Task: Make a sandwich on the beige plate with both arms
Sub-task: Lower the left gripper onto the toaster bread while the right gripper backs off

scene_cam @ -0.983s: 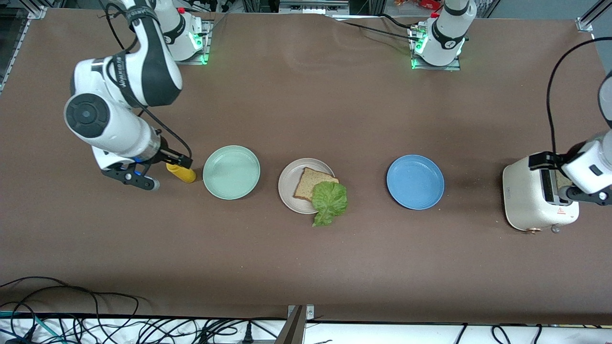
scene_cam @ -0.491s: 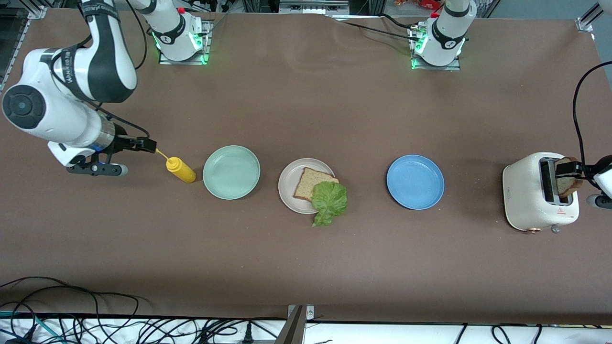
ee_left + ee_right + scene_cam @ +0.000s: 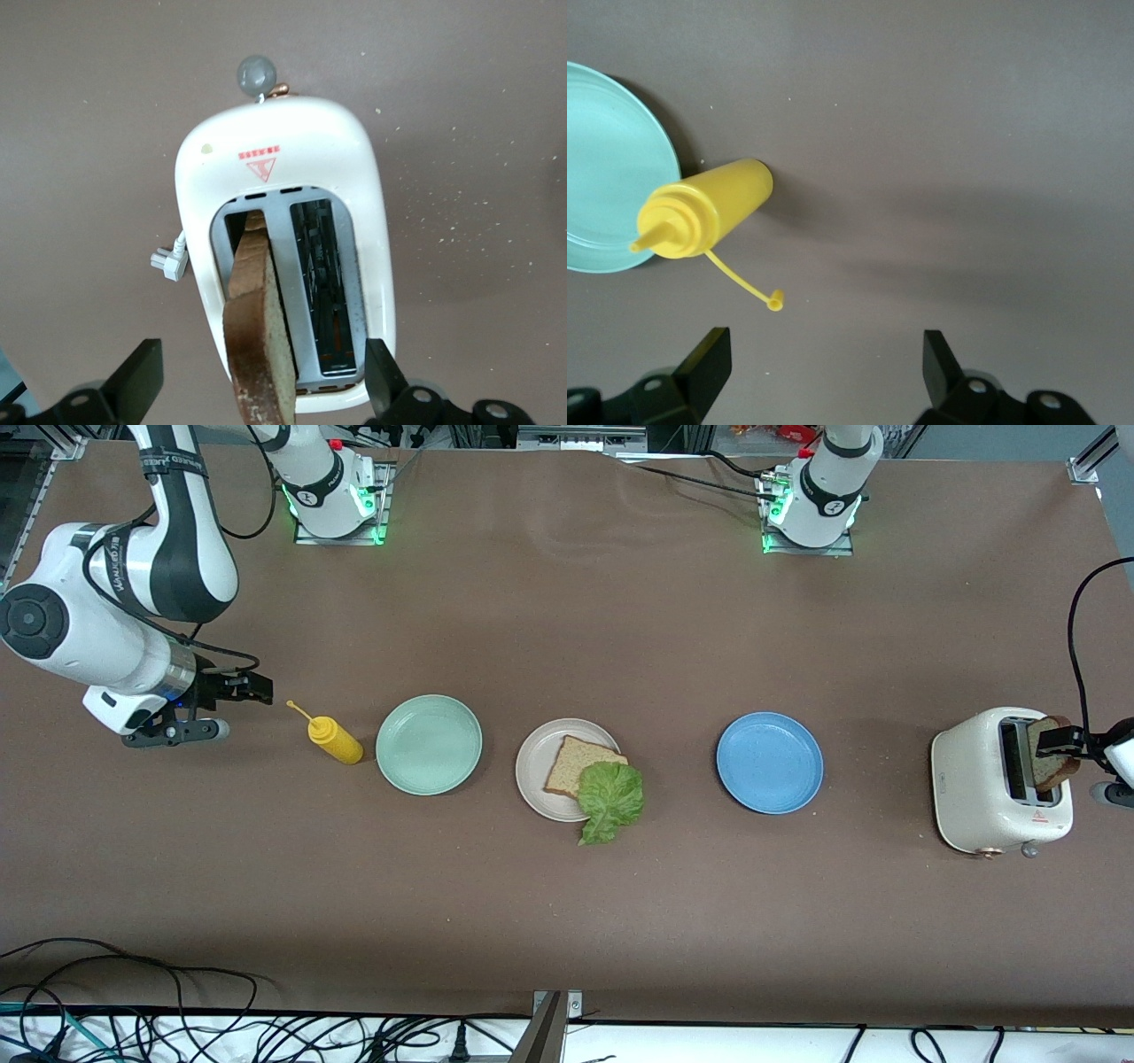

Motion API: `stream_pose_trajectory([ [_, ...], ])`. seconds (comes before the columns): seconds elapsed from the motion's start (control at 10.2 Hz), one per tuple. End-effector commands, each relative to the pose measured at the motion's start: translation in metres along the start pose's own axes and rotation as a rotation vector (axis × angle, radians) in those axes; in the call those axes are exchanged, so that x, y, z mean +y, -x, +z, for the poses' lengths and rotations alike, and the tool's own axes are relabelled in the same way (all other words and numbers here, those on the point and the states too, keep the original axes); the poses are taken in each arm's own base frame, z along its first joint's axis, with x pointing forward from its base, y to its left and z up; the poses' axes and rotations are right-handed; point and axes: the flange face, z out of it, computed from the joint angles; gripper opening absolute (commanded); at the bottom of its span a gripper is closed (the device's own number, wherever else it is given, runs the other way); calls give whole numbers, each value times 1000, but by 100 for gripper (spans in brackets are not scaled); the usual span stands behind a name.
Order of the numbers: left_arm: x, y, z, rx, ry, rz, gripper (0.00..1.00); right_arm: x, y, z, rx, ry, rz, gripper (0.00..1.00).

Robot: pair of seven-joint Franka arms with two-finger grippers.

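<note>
Beige plate (image 3: 532, 784) sat at centre of front view, bread slice (image 3: 571, 766) on it, lettuce (image 3: 611, 797) atop, overhanging rim toward frame bottom. Second slice (image 3: 257, 336) stood in toaster (image 3: 974, 788) slot. Left gripper (image 3: 257, 390) straddled it, jaws wide, not pinching. Right gripper (image 3: 248, 688) hung wide, empty, near yellow bottle (image 3: 332, 740). Slice judged light, crumbly: pinch flat faces gently near top crust

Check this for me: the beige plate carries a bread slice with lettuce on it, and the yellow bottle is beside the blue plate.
One thing is wrong. The yellow bottle is beside the mint-green plate, not the blue plate, as the front view shows. The rest holds: the beige plate carries a bread slice with lettuce on it.
</note>
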Motion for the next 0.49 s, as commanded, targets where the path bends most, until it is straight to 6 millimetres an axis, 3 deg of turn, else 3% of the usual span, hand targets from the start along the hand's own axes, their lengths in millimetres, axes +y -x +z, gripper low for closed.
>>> stream_pose_trajectory([
  [0.0,-3,10,10,6,-2,11,100,26,13,-2,34,-22,-114,96],
  [0.1,-8,14,16,7,8,-3,97,36,14,0,52,-28,-162,96],
  [0.2,-11,18,21,8,30,-18,87,44,16,7,67,-66,-182,96],
  [0.39,-15,21,25,9,44,-37,34,70,16,22,128,-138,-294,96],
])
